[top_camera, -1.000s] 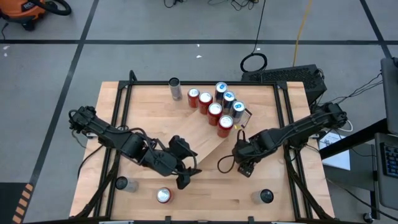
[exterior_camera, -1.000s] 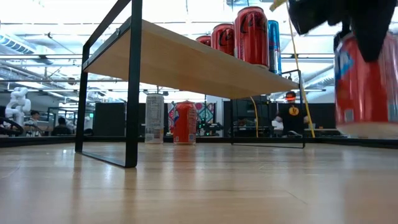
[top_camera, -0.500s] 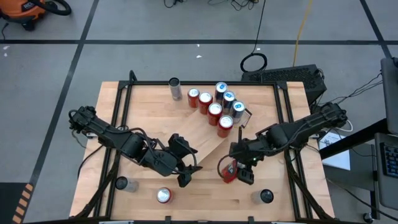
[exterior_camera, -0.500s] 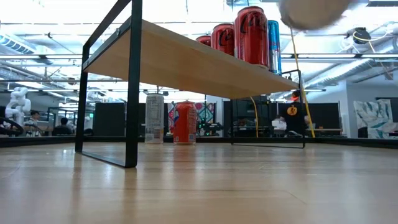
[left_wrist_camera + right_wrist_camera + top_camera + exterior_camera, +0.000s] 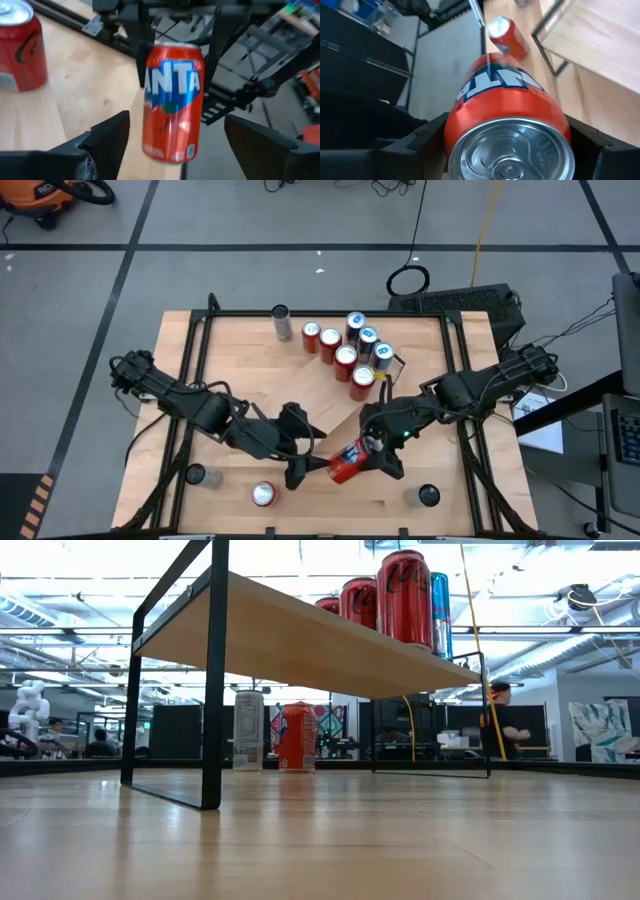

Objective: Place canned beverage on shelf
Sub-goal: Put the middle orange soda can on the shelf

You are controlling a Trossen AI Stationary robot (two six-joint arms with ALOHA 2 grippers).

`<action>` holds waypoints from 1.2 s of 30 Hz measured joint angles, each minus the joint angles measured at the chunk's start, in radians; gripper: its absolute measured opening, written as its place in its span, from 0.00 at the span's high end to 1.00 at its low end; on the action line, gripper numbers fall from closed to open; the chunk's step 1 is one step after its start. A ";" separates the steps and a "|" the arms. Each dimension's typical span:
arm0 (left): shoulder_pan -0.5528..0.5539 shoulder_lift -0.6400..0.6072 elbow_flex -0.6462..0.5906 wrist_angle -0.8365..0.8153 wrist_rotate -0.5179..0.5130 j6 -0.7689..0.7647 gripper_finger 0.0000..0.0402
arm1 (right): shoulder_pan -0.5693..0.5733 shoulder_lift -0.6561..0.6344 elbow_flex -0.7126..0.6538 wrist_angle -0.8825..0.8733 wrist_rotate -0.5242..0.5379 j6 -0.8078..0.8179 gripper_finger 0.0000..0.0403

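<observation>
Right claw (image 5: 368, 458): clamped on the orange Fanta can (image 5: 347, 463), carried tilted above the desk (image 5: 240, 350), just off the shelf's (image 5: 325, 395) bare near end. Left claw (image 5: 297, 470): spread wide, empty, facing the can. Step: carry or handover; next, upright it onto the shelf. Shelf: flat pale wood, black brackets. Can: smooth printed aluminium cylinder.

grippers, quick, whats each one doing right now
Left gripper: open, empty, facing the Fanta can.
Right gripper: shut on the Fanta can.
</observation>
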 joint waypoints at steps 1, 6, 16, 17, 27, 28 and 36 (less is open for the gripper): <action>0.001 -0.006 0.000 0.013 0.003 -0.001 0.17 | 0.000 0.000 0.000 0.014 0.001 0.000 0.32; 0.009 -0.055 0.000 0.019 0.006 0.002 0.07 | 0.000 0.000 0.000 0.053 0.049 -0.003 0.32; 0.019 -0.105 0.000 -0.019 0.074 0.023 0.01 | -0.001 0.000 0.000 0.192 0.105 -0.043 0.32; 0.019 -0.108 0.000 -0.020 0.076 0.023 0.01 | -0.002 0.000 0.000 0.207 0.107 -0.047 0.32; 0.019 -0.133 0.000 -0.057 0.083 0.047 0.01 | -0.030 0.000 0.000 0.226 0.108 -0.093 0.32; 0.019 -0.133 0.000 -0.058 0.083 0.047 0.01 | -0.034 0.000 0.000 0.228 0.108 -0.105 0.32; 0.027 -0.133 0.000 -0.099 0.083 0.049 0.01 | -0.077 0.000 0.000 0.249 0.107 -0.279 0.32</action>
